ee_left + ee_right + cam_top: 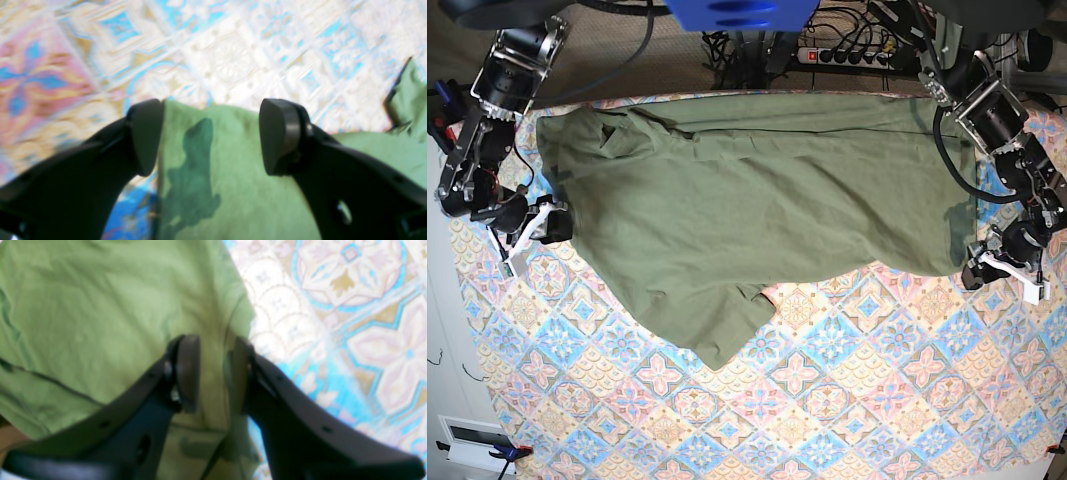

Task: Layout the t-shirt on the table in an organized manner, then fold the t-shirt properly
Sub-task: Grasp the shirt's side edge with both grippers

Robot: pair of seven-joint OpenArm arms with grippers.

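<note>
Base view: olive t-shirt (747,190), limp, light and crease-prone, sprawls rumpled across the table (847,400); right gripper (213,373) part open at its edge; left gripper (208,136) spread over a corner; grasp hems.

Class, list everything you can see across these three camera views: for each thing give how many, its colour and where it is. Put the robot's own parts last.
t-shirt: one, olive green, spread crumpled over the far half of the table, one part trailing toward the near side.
table: one, covered in a pink, blue, cream and orange tile pattern, filling most of the base view.
power strip and cables: one strip with several dark cables, on the floor beyond the table's far edge.
left gripper: one, black, jaws wide apart over an edge of the shirt, at the base view's right.
right gripper: one, black, jaws narrowly apart with shirt cloth between them, at the base view's left.
</note>
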